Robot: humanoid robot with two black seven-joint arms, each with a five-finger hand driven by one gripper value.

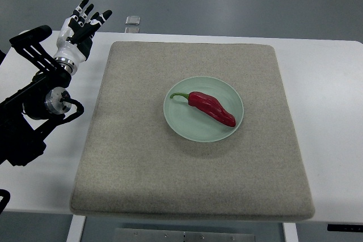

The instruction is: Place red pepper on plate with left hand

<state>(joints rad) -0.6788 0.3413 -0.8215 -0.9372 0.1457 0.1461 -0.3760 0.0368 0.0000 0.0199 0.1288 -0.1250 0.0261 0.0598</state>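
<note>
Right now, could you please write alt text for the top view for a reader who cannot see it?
A red pepper lies on a pale green plate at the centre of a grey mat. The robot's left hand, fingers open and empty, is raised off the mat's far-left corner.

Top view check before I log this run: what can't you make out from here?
- Right arm and hand: out of the top view entirely.
- Left arm: its base is cut off by the left edge; the left hand, raised off the mat, holds nothing.
- Underside of the red pepper and the plate beneath it: hidden by the pepper.
- Small grey object beyond the table: too small to identify.
</note>
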